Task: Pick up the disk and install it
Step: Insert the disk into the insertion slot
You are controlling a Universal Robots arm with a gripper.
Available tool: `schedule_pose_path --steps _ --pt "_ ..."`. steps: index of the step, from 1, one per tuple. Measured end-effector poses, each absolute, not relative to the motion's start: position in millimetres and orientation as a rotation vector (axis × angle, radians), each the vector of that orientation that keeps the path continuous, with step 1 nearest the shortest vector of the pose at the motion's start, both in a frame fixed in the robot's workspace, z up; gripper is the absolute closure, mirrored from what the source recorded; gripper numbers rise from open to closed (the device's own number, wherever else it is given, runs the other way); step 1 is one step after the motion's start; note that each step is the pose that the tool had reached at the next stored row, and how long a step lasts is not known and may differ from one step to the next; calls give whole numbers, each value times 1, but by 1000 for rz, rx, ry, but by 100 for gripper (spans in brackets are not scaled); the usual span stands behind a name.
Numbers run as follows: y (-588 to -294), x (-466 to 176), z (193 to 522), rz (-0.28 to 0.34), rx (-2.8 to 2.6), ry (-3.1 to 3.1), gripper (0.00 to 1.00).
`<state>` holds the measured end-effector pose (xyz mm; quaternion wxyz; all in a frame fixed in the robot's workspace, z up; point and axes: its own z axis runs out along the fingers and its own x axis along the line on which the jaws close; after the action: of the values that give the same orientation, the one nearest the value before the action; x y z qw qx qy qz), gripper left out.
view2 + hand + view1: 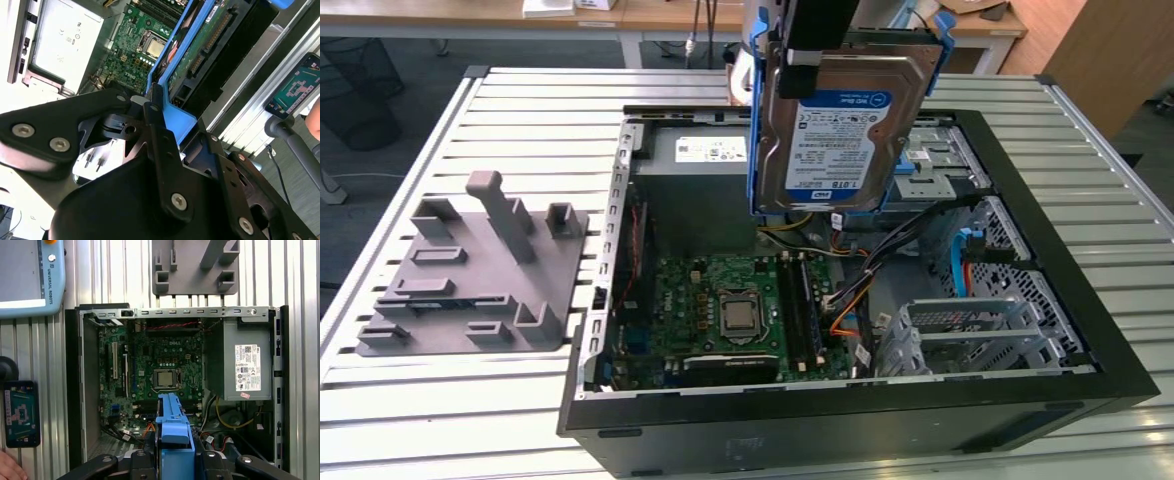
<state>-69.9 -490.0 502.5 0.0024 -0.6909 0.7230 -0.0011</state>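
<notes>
The disk (834, 140), silver with a white-and-blue label and blue side rails, hangs upright above the back of the open computer case (1067, 180). My gripper (809, 70) is shut on its upper end from above. In the second wrist view the black fingers (156, 131) clamp the blue rail (172, 55), and the green motherboard shows below. The first wrist view looks down the blue rail (172, 432) into the case, with my gripper (172, 462) closed around it.
Inside the case lie the motherboard (734, 310), a grey power-supply box (694, 165) and metal drive cages (974, 335) on the exterior view's right. A grey plastic fixture (474, 270) sits left of the case. A teach pendant (30, 277), a phone (20, 412) and a person's hand (10, 471) lie beside it.
</notes>
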Motion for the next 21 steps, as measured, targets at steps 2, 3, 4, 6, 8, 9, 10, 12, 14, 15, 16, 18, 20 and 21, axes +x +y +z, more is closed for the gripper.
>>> schedule_pose_path --steps 2,3,4,6,8,9,10,12,14,15,16,18,20,21 --pt "-490 -70 503 -4 -2167 2268 63" --pt "-491 -70 503 -4 -2167 2268 63" --pt "-491 -70 502 -4 -2167 2268 63" --pt "-494 -70 502 -4 -2167 2268 63" --pt "-500 -70 502 -4 -2167 2268 63" --pt "-503 -70 502 -4 -2167 2268 63" --pt "-507 -70 502 -4 -2167 2268 63" --pt "-512 -68 501 -4 -2167 2268 63" --pt "-516 -64 500 -3 -2167 2268 63" --pt "-518 -61 500 -3 -2167 2268 63" --pt "-519 -58 499 -4 -2167 2268 63" --pt "-522 -53 498 -4 -2167 2268 63" --pt "-526 -51 496 -4 -2167 2268 63" --pt "-529 -51 496 -4 -2167 2268 63"
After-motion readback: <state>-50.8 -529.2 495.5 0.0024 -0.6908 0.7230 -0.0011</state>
